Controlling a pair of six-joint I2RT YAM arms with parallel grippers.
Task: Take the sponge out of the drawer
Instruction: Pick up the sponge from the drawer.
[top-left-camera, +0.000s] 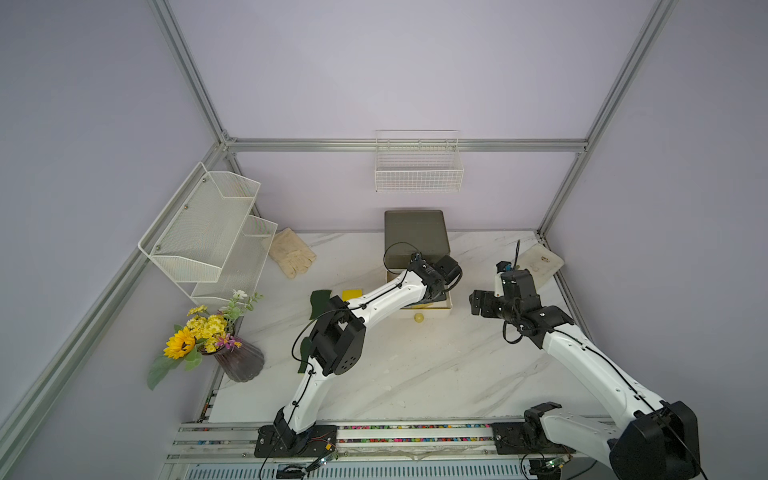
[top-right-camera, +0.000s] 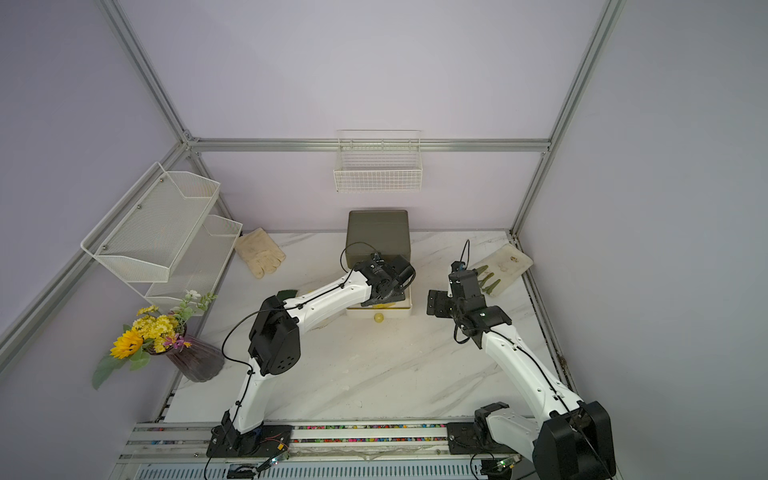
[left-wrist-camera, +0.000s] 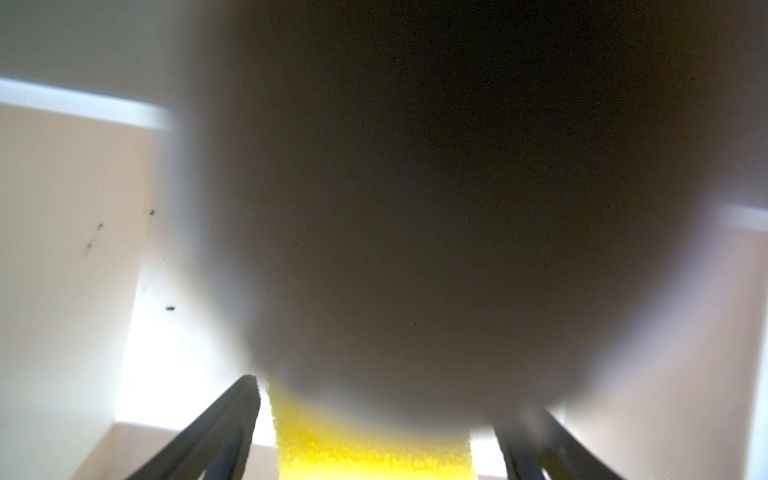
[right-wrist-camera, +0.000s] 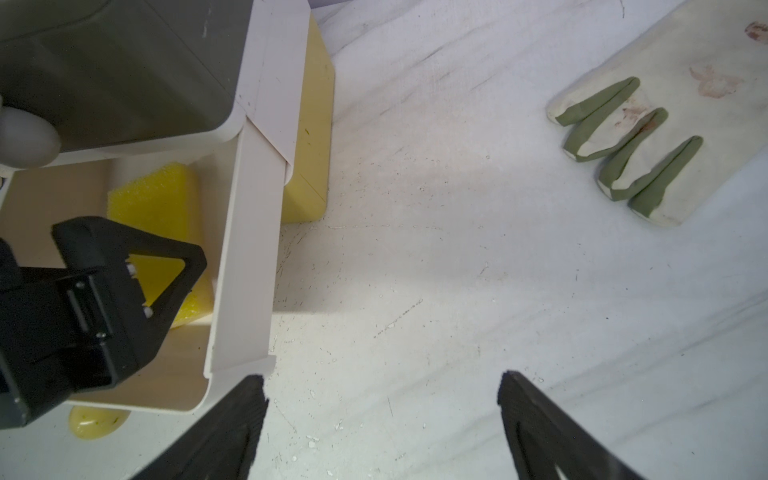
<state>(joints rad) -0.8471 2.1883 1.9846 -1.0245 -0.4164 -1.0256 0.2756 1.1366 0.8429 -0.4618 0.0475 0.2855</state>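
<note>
Inside the open drawer (right-wrist-camera: 249, 249), the left gripper (left-wrist-camera: 384, 399) has its jaws spread wide on either side of the yellow sponge (right-wrist-camera: 153, 195). In the left wrist view a bright gap shows between the sponge and one black finger (left-wrist-camera: 536, 449). Contact on the other side cannot be told, and a dark blur covers most of that view. The sponge lies flat on the drawer floor a little away from the side wall nearest the right arm. To the right, the right gripper (right-wrist-camera: 381, 380) hangs over the bare marble desk (right-wrist-camera: 415, 270) just beside the drawer's front corner, jaws wide apart and holding nothing. As for containers, a two-tier white mesh shelf (top-left-camera: 199, 232) is fixed to the left wall. Below it a purple ribbed vase (top-left-camera: 243, 361) on the desk holds a sunflower and small yellow flowers (top-left-camera: 199, 332). At the middle stands a small drawer unit with an olive-grey top (top-left-camera: 415, 237), its cream drawer pulled out toward the arms, a yellow knob (top-left-camera: 419, 318) on its front. Above the unit a white wire basket (top-left-camera: 419, 174) hangs on the back wall. Farther right a stained work glove (right-wrist-camera: 665, 137) with green finger edges lies flat on the desk, well apart from the drawer.
</note>
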